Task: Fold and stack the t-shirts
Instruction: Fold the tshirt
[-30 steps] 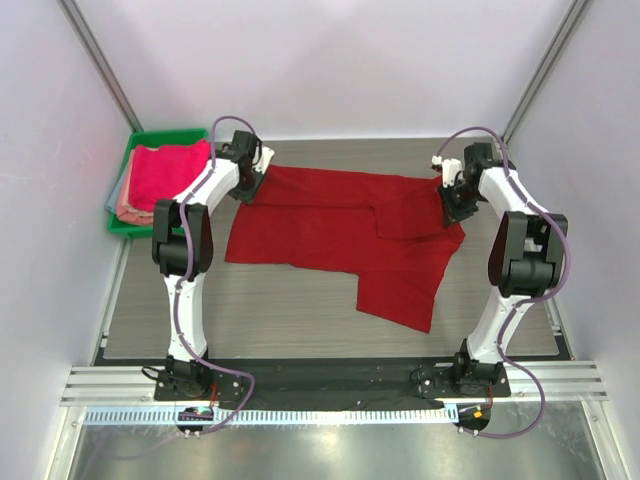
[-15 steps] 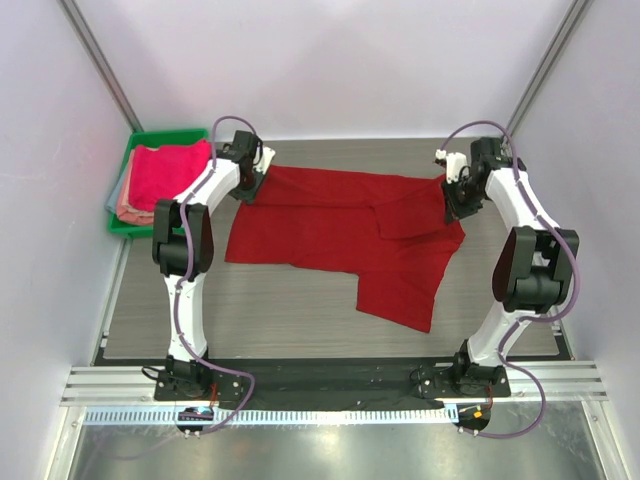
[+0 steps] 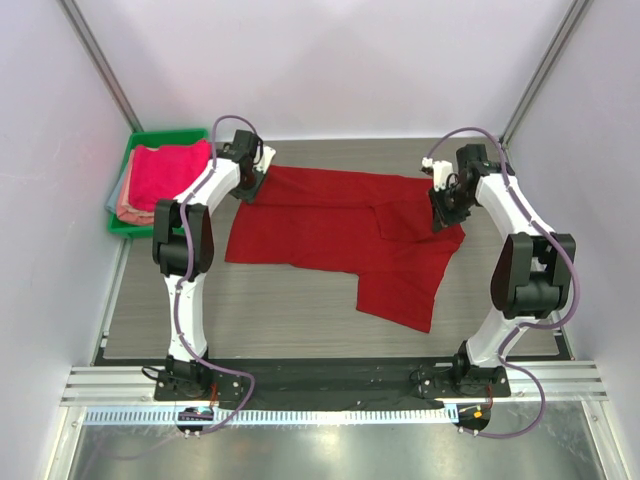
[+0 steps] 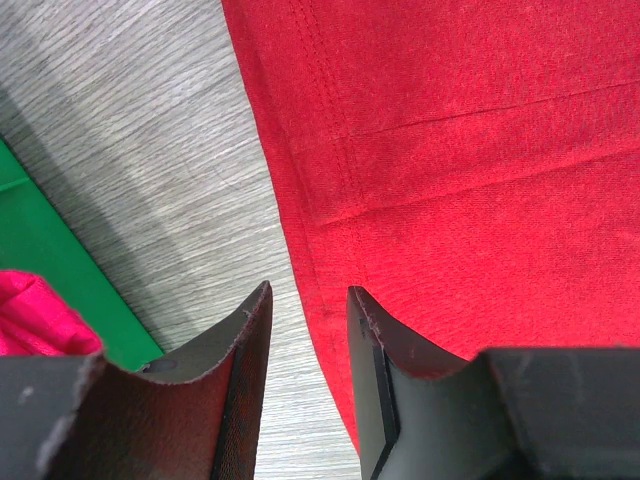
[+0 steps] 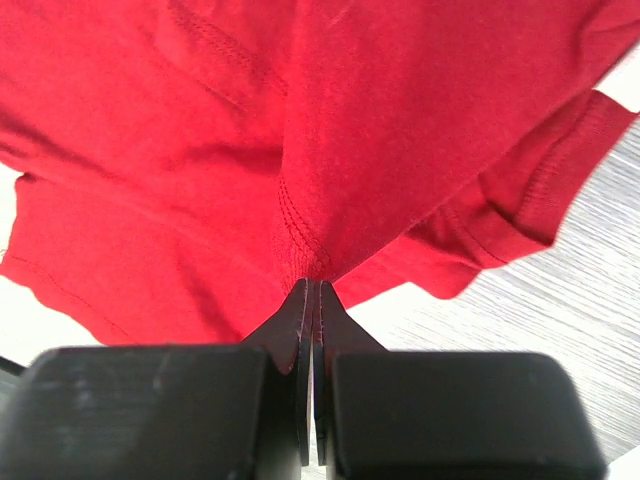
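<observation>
A deep red t-shirt (image 3: 340, 230) lies spread across the table, partly folded on its right side. My left gripper (image 3: 250, 186) is at its far left corner. In the left wrist view it is open (image 4: 308, 290), low over the shirt's hemmed edge (image 4: 450, 150), with one finger above bare table and the other above cloth. My right gripper (image 3: 443, 205) is at the shirt's far right corner. In the right wrist view it is shut (image 5: 312, 283) on a pinched fold of the red cloth (image 5: 250, 130), which hangs lifted off the table. A bright pink shirt (image 3: 165, 172) lies folded on a salmon one (image 3: 128, 208).
A green plastic tray (image 3: 170, 133) at the far left corner holds the folded stack; its edge (image 4: 40, 270) and the pink cloth (image 4: 30, 325) show beside my left fingers. White walls close in the grey wood-grain table (image 3: 300, 310) on three sides.
My right gripper has shifted a little left and nearer with the shirt corner held in it. The left arm and the rest of the shirt have not moved.
</observation>
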Robot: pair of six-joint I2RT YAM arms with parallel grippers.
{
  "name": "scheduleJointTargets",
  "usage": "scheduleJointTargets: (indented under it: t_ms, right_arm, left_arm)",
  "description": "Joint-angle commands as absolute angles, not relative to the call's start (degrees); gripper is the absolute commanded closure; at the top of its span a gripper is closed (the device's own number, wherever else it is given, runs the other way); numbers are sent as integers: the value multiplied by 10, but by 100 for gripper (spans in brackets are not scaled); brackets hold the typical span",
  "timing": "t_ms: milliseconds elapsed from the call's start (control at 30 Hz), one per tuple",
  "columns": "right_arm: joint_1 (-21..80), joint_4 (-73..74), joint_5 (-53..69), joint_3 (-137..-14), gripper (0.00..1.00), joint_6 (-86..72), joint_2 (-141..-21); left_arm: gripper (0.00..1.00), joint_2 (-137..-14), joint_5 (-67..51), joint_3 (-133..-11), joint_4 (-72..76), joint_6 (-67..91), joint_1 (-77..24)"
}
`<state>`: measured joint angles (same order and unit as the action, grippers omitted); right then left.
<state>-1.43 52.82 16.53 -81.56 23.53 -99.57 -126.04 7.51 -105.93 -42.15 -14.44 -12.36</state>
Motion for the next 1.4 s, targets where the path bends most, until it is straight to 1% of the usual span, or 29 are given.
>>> scheduleJointTargets:
  t_ms: [0, 200, 233, 300, 400, 433, 567, 600, 833, 900, 1067, 1367]
  right_arm:
    - [-11, 535, 174, -817, 99, 223, -959]
    - [-9, 535, 173, -824, 98, 221, -960]
    - [-9, 534, 171, -824, 88, 222, -961]
    - [-9, 530, 157, -824, 74, 221, -965]
    - [-22, 513, 148, -852, 71, 209, -988]
    - [-27, 501, 145, -878, 71, 207, -997]
    - [-54, 478, 128, -961, 70, 200, -1074]
    - [-61, 475, 126, -979, 70, 201, -1109]
    - [-71, 454, 113, -1134, 73, 203, -1271]
    - [-71, 451, 107, -1172, 73, 205, -1299]
    - [-71, 432, 100, -1223, 74, 201, -1364]
    - [-83, 421, 61, -1279, 75, 224, -1435]
  left_arm:
    - [63, -1248, 76, -1075, -406, -149, -127]
    - [63, -1252, 76, -1080, -406, -149, -127]
    - [63, -1252, 76, -1081, -406, -149, -129]
    - [63, -1252, 77, -1082, -406, -149, -130]
    - [63, -1254, 82, -1086, -405, -156, -130]
    - [63, -1257, 85, -1095, -403, -160, -129]
    - [62, -1278, 91, -1131, -410, -173, -127]
    - [62, -1289, 91, -1137, -410, -175, -127]
    - [62, -1346, 89, -1194, -408, -185, -127]
    - [62, -1357, 90, -1205, -402, -186, -127]
    - [61, -1388, 95, -1214, -394, -191, -127]
    - [60, -1419, 117, -1212, -390, -205, -128]
